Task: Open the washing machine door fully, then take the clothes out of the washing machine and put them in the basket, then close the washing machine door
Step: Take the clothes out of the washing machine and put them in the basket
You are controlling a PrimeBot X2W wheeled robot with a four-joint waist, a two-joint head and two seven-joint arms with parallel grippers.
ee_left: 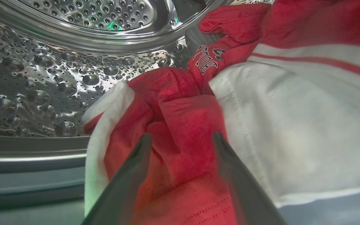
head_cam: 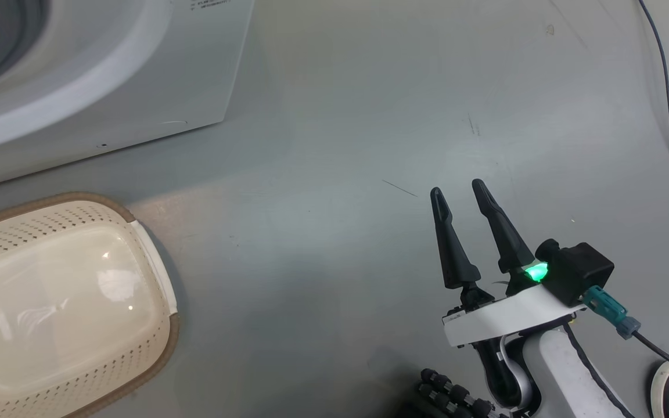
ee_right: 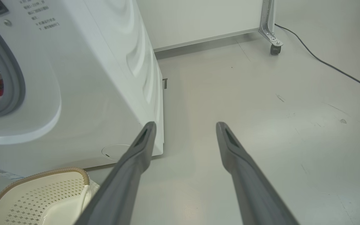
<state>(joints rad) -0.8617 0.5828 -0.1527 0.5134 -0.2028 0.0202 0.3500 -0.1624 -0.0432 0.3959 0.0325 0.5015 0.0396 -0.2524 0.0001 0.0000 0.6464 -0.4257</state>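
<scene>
head view: high up, facing down on floor [head_cam: 340, 145], washing machine [head_cam: 108, 75] corner upper left, basket [head_cam: 50, 223] lower left.
left wrist view: inside drum [ee_left: 42, 78], right up against clothes [ee_left: 180, 131].
right wrist view: low, facing along floor.
shared: head and right wrist both catch washing machine front, basket.

Wide-spread left tool [ee_left: 181, 134] at clothes [ee_left: 173, 93] in drum [ee_left: 42, 78]

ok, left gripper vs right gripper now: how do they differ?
Place: left gripper points into the drum; right gripper hangs over the floor beside the washing machine.
Contents: left gripper has the red clothes between its fingers; right gripper has nothing between its fingers.
Shared: both open, neither clamped on anything.
</scene>
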